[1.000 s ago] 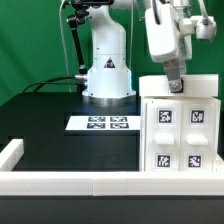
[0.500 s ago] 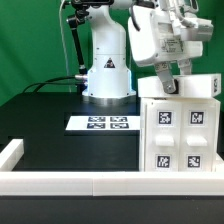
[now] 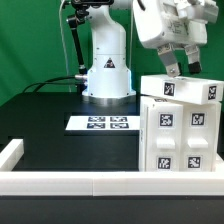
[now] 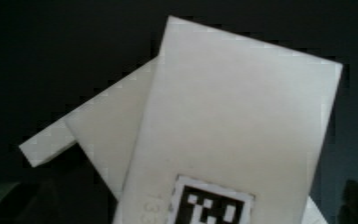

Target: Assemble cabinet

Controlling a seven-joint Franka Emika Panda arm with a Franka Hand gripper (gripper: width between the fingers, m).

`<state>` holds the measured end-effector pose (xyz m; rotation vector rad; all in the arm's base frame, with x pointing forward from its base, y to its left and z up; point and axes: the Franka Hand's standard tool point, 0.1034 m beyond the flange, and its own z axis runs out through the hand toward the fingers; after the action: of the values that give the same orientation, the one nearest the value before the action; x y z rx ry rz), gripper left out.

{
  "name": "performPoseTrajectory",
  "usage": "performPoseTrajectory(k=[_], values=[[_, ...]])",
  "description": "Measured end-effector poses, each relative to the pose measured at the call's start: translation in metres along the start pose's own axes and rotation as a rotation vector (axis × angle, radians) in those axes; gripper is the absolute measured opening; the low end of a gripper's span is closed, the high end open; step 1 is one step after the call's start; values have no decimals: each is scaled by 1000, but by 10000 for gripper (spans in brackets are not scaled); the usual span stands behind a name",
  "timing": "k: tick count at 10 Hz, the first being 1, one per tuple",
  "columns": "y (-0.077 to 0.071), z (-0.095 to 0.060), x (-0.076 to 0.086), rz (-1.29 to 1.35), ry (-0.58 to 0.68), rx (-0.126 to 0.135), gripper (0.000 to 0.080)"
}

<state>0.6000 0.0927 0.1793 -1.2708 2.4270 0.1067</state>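
The white cabinet body (image 3: 180, 135) stands at the exterior view's right, with several black-and-white tags on its front. A flat white cabinet piece (image 3: 187, 90) with two tags lies on top of it, slightly tilted. My gripper (image 3: 182, 66) hangs just above that piece, with its two dark fingers spread and nothing between them. The wrist view shows white cabinet surfaces (image 4: 229, 120) close up, with one tag (image 4: 211, 206). My fingers show dark at the bottom corners there.
The marker board (image 3: 103, 123) lies flat on the black table in front of the robot base (image 3: 107, 70). Low white border rails run along the front edge (image 3: 60, 184) and the left corner (image 3: 10, 152).
My gripper has risen from the cabinet's top and shifted to the right. The tagged top piece now shows its front face, lying tilted on the body.
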Motion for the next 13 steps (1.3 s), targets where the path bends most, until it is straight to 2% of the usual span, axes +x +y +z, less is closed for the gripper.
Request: performPoseTrajectory(k=[1,3,4,5,6,8,13], values=[[-1,-1,-2,5,-9,14,797],[-1,1,-1,-62,-5,6,797],[2,1,-1,-198,4,-57,797],[-1,-1,-5,-348,15,-84,797],[-3,-1,-8,-509,11,-86,797],[0,-1,-10,-769,-5,-128,797],[-1,-2,-10,-1152,-18,-136,797]])
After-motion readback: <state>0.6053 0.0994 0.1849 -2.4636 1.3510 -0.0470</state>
